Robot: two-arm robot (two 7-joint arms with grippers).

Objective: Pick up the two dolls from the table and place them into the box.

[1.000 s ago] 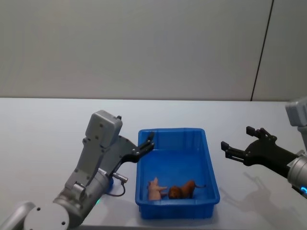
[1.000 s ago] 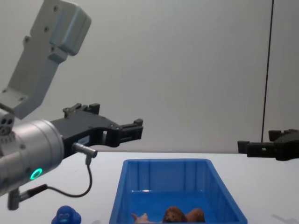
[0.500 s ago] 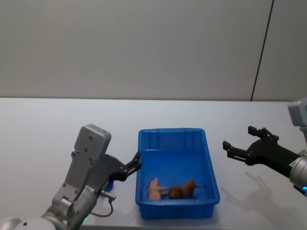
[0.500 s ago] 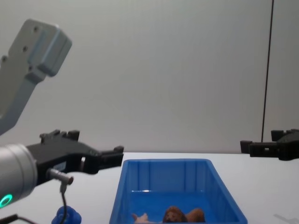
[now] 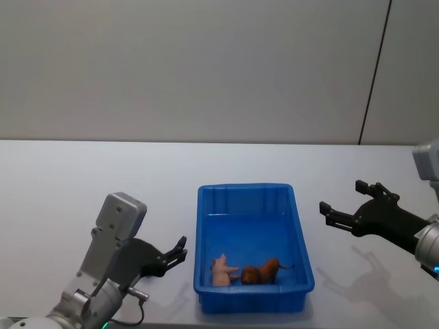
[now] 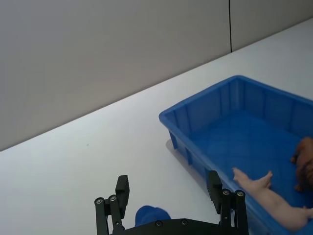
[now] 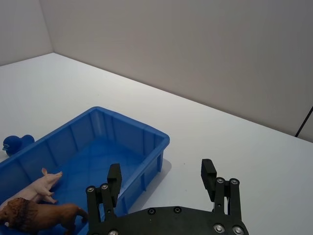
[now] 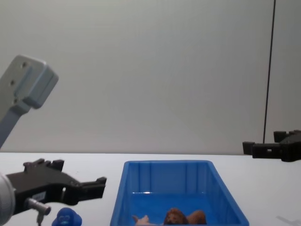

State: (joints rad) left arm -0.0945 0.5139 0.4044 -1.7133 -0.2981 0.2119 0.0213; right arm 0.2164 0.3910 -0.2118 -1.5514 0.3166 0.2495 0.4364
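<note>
Two figurines are lying in the near end of your blue box (image 5: 252,205), a brown lion (image 5: 262,273) and a pink pig (image 5: 221,270) just beside it, while the blue ape (image 8: 67,218) is sitting on the white table (image 5: 68,185) left of the box. Your left gripper (image 5: 180,251) is hanging low over the ape with its jaws spread wide. Your right gripper (image 5: 341,210) is waiting right of the box, above the table, also wide and holding nothing.

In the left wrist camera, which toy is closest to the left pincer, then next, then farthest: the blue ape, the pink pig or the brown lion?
1. The solid blue plastic ape figurine, on the table right between the open fingers of the left pincer.
2. The pale pink plastic pig figurine, inside the bright blue plastic bin.
3. The brown plastic lion figurine, deeper in the bin, beyond the pig.
</note>
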